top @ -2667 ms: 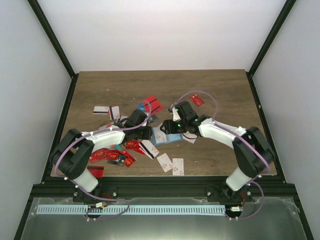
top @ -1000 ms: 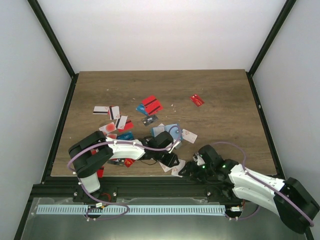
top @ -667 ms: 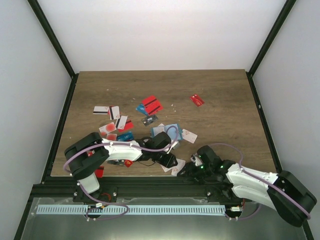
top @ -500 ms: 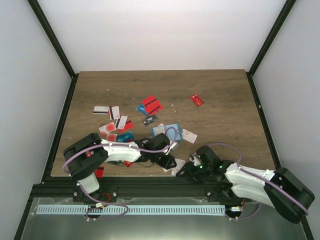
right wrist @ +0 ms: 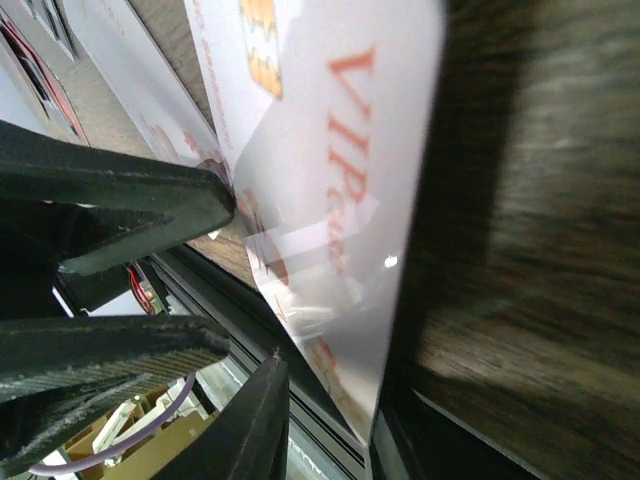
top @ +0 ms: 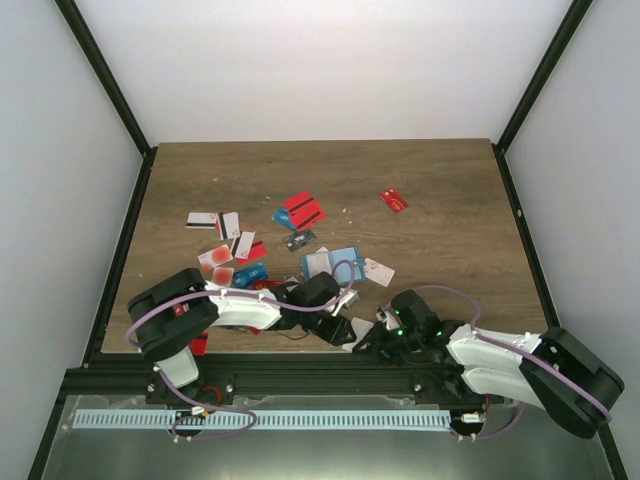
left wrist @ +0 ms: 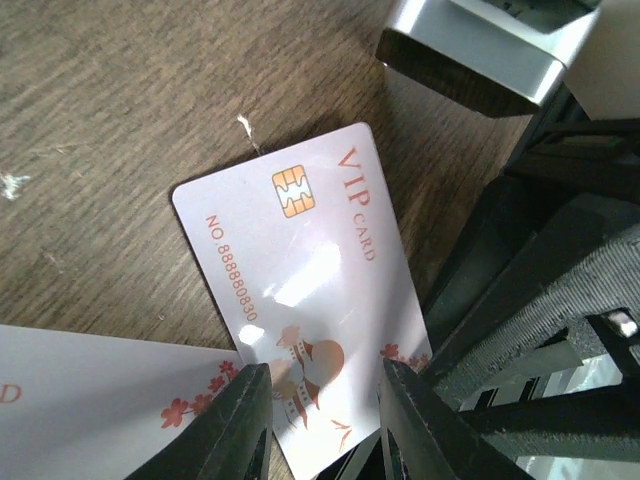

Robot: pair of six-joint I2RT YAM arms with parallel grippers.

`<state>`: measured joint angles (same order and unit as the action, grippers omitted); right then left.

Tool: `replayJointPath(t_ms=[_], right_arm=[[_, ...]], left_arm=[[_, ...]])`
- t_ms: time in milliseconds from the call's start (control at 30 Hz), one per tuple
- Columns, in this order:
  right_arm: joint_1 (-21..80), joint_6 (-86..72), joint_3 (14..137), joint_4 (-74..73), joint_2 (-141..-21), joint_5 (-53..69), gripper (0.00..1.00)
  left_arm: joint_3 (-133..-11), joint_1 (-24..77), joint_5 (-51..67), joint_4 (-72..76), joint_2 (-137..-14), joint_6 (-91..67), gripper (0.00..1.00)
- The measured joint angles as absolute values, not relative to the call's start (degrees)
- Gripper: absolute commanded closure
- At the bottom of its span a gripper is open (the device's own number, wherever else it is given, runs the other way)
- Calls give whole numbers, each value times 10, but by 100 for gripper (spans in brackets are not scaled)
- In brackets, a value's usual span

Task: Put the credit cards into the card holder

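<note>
A white VIP credit card (left wrist: 300, 250) lies at the table's front edge, its near end sticking out past the rim. My left gripper (left wrist: 320, 400) is over that end with its jaws apart, both fingertips on top of the card. From the front, my right gripper (right wrist: 325, 400) has the overhanging edge of the card (right wrist: 340, 150) between its jaws. One finger is against the card and a gap shows at the other. From above, the left gripper (top: 338, 328) and right gripper (top: 368, 342) meet at this card (top: 358, 328). The teal card holder (top: 340, 262) lies open just behind them.
More cards lie scattered: red ones (top: 303, 210) mid-table, one red (top: 394, 200) at the right, several (top: 215, 222) at the left. A second white card (left wrist: 80, 390) lies beside the VIP card. The black front rail (top: 300, 368) runs just below both grippers.
My right gripper has moved towards the front edge to the white card and its jaws have narrowed around the card's edge. The left gripper has shifted slightly towards the front edge.
</note>
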<state>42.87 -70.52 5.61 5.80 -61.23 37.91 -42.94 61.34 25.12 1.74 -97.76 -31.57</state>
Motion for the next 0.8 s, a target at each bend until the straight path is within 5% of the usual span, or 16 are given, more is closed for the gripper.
replayJointPath(t_ms=[233, 800], right_arm=[[429, -701, 56, 54, -605, 368, 99], [412, -560, 144, -29, -523, 303, 99]], left_arm=[[-416, 613, 267, 47, -979, -328, 68], [-410, 511, 197, -15, -773, -311, 63]])
